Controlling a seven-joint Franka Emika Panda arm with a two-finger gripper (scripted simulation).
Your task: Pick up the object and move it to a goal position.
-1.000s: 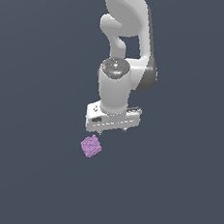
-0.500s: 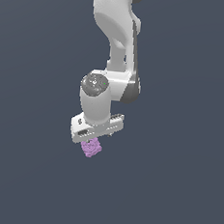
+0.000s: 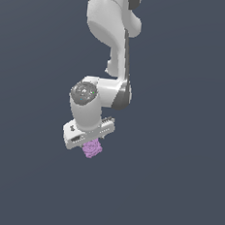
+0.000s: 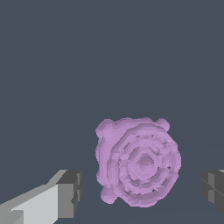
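The object (image 3: 92,149) is a small light-purple knobbly cube with ring relief. In the exterior view it lies on the dark grey floor, partly hidden under the white gripper (image 3: 88,142). In the wrist view the object (image 4: 138,161) sits between the two dark finger pads (image 4: 70,194), with a gap on each side. The gripper (image 4: 142,192) is open and straddles the object without touching it. The second pad (image 4: 213,190) shows at the frame's edge.
The white arm (image 3: 111,46) rises above the gripper toward the top of the exterior view. The flat dark grey floor (image 3: 176,179) spreads all around.
The arm has swung toward the exterior view's left and come down over the object. The object, once plainly beside the gripper, now sits between the fingers. The object has not moved.
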